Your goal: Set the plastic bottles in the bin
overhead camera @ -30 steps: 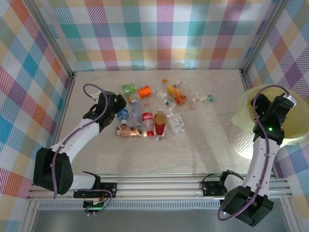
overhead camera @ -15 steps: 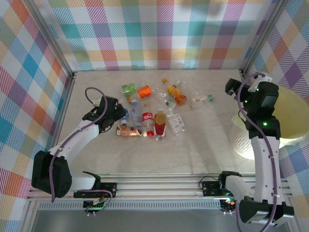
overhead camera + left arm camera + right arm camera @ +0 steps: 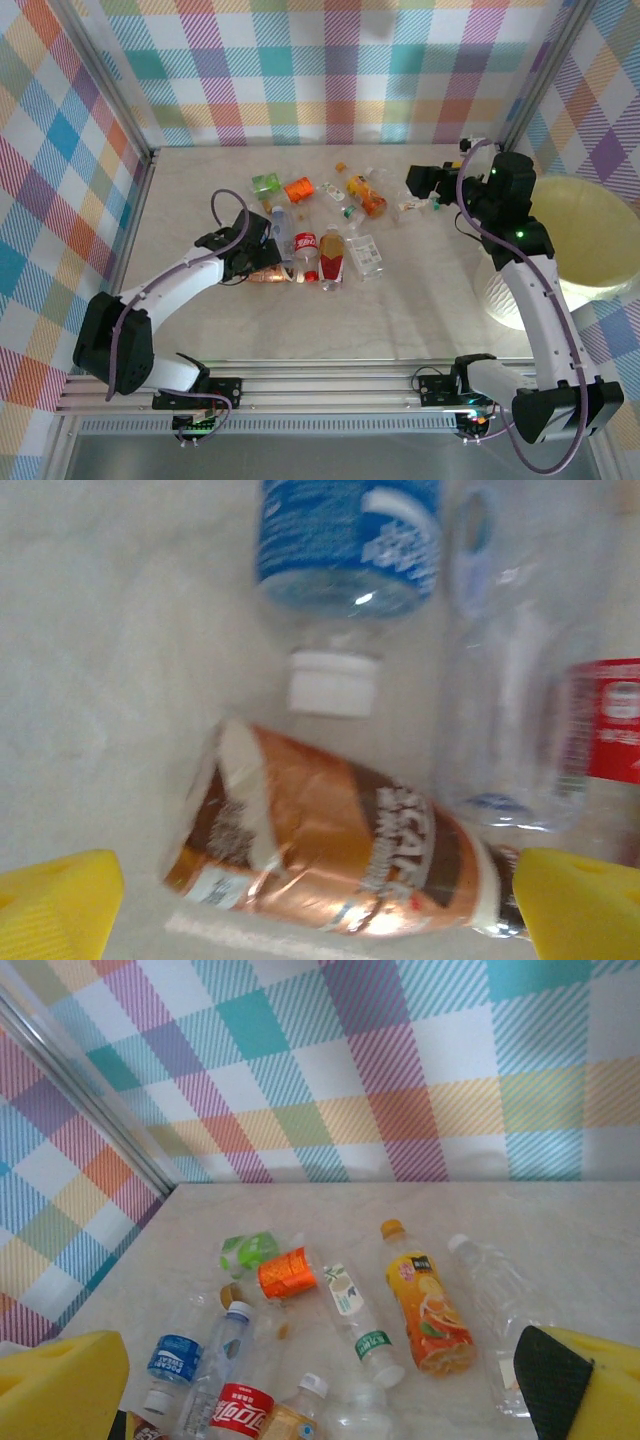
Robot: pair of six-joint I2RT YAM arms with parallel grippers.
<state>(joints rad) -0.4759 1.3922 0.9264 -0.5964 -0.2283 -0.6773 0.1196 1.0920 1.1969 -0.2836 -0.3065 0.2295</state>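
Bottles (image 3: 308, 243) lie clustered on the bench (image 3: 430, 290), left of the bin (image 3: 585, 225). Left fingers (image 3: 55, 905), spread wide, bracket the brown bottle (image 3: 340, 850) end to end: turn the wrist, lower, and pinch across its body, clear of neighbours. Right fingers (image 3: 60, 1390) gape wide, empty.

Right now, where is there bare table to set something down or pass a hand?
Free: the near strip of table between the bottles and the front rail; the stretch between bottles and bin; the far-left corner. Crowded: mid-table bottle cluster, left gripper over it.
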